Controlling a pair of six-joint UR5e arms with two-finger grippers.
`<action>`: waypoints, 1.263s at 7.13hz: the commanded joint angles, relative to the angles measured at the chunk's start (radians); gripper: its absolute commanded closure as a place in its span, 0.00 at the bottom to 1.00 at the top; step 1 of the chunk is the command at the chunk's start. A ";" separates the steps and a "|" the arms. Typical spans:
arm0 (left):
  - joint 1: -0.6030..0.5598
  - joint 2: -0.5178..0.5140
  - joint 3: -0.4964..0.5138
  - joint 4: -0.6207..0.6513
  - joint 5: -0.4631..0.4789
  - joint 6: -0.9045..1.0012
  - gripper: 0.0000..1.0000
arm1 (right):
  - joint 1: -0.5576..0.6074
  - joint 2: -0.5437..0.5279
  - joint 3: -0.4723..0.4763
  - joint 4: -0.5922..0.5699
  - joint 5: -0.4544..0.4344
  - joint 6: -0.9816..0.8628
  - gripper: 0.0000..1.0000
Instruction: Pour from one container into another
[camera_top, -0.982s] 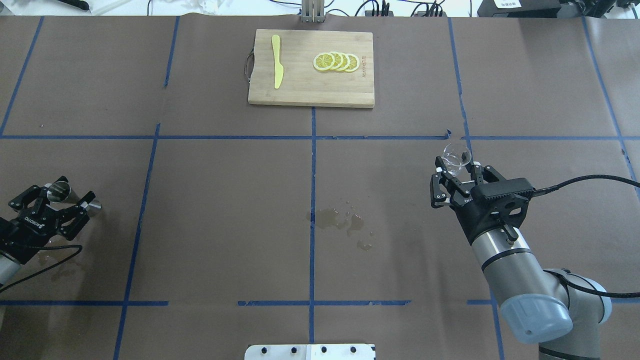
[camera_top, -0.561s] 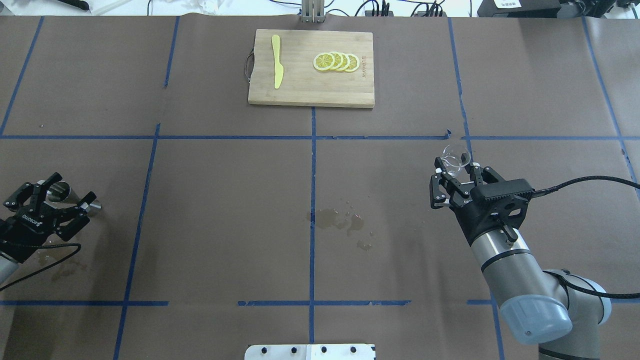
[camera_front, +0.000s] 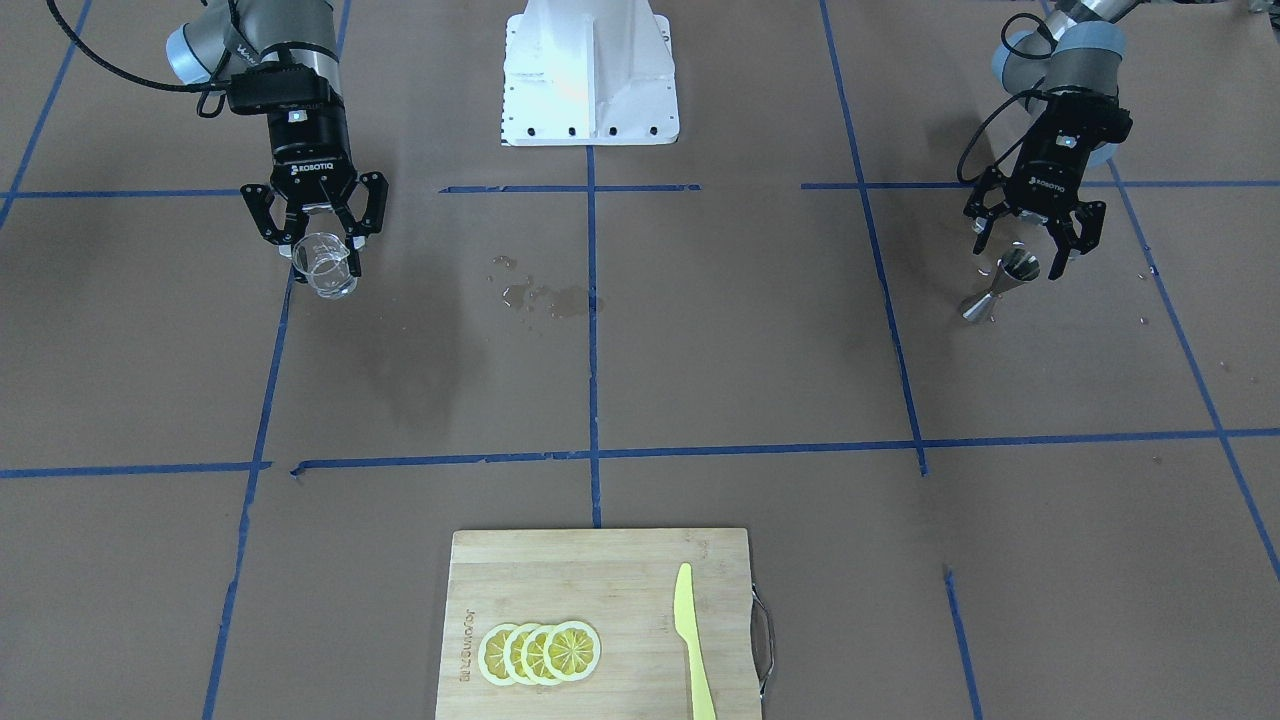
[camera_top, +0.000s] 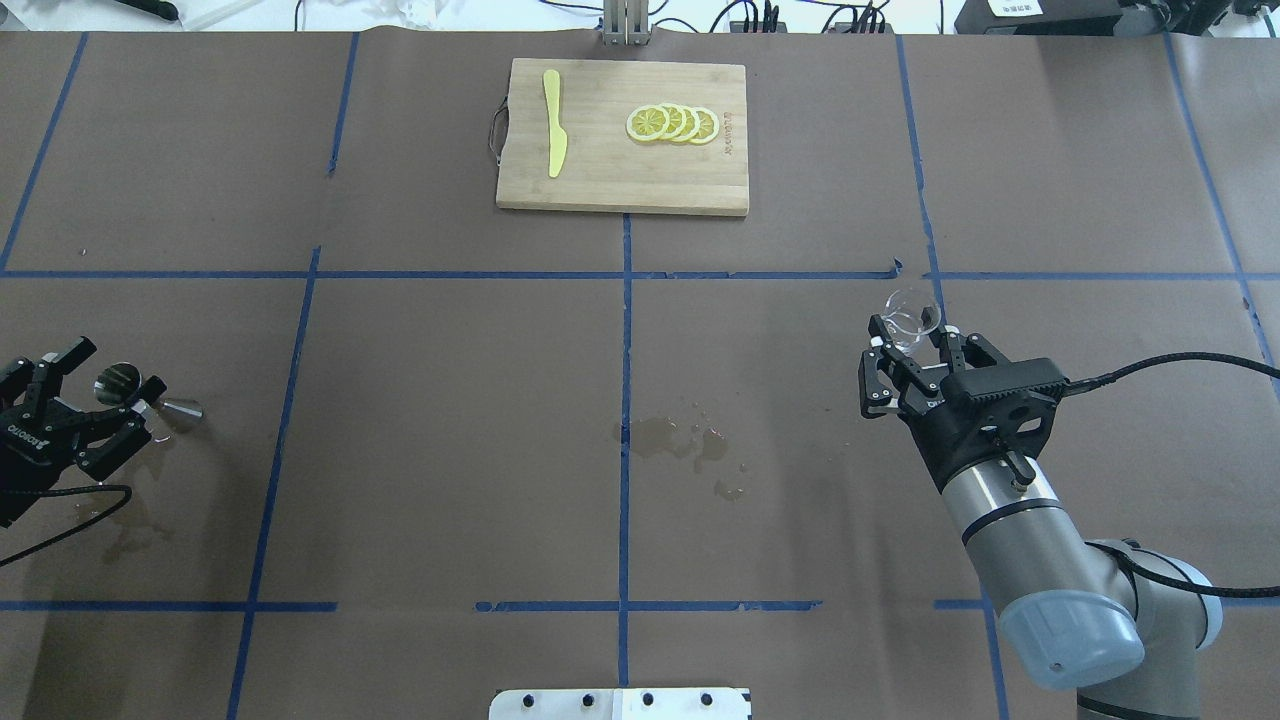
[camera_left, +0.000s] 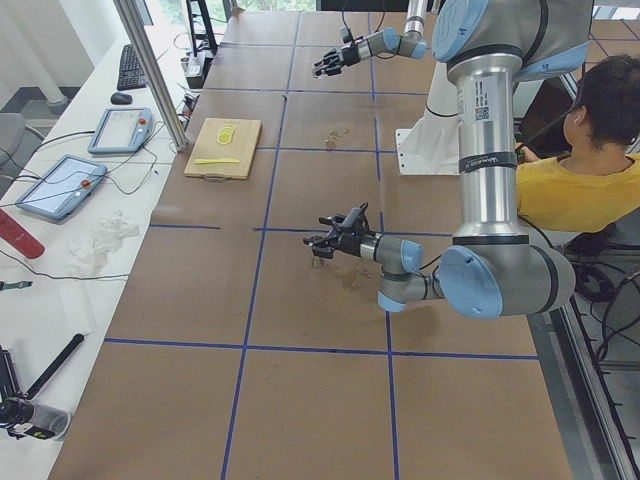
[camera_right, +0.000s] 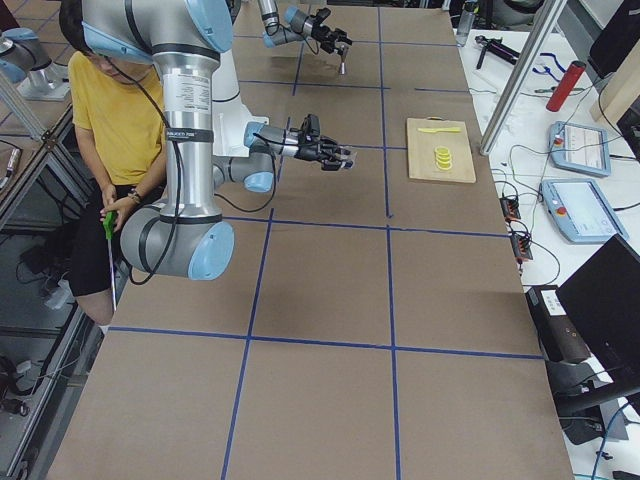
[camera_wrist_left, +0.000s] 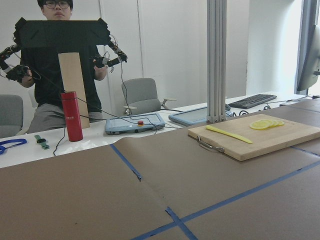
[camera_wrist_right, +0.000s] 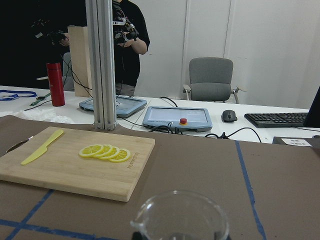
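The clear glass cup (camera_top: 913, 318) hangs above the table at the right, my right gripper (camera_top: 912, 336) shut on it. In the front-facing view the cup (camera_front: 326, 268) sits upright between the fingers (camera_front: 354, 250), and its rim (camera_wrist_right: 180, 215) fills the bottom of the right wrist view. At the far left the steel jigger (camera_top: 125, 384) stands by itself on the paper. My left gripper (camera_top: 112, 366) is open, its jaws wide and drawn back from the jigger (camera_front: 1000, 288). The left wrist view shows neither jigger nor fingers.
A brown puddle (camera_top: 680, 440) lies mid-table and a wet stain (camera_top: 110, 520) lies near the left arm. At the far edge, a wooden board (camera_top: 600, 180) carries lemon slices (camera_top: 672, 123) and a yellow knife (camera_top: 553, 125). A person in yellow (camera_left: 585, 175) sits behind the robot.
My left gripper has risen, away from the jigger, which stays standing where it was. The right arm and the glass cup have not moved.
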 joint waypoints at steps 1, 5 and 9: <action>-0.153 -0.002 -0.026 0.038 -0.154 -0.007 0.06 | -0.003 0.000 0.000 0.000 0.000 0.000 1.00; -0.571 -0.105 -0.030 0.409 -0.584 -0.006 0.05 | -0.010 -0.002 -0.020 0.000 0.000 -0.001 1.00; -0.940 -0.234 -0.013 0.944 -1.109 0.020 0.00 | -0.009 -0.005 -0.096 0.000 -0.002 0.061 1.00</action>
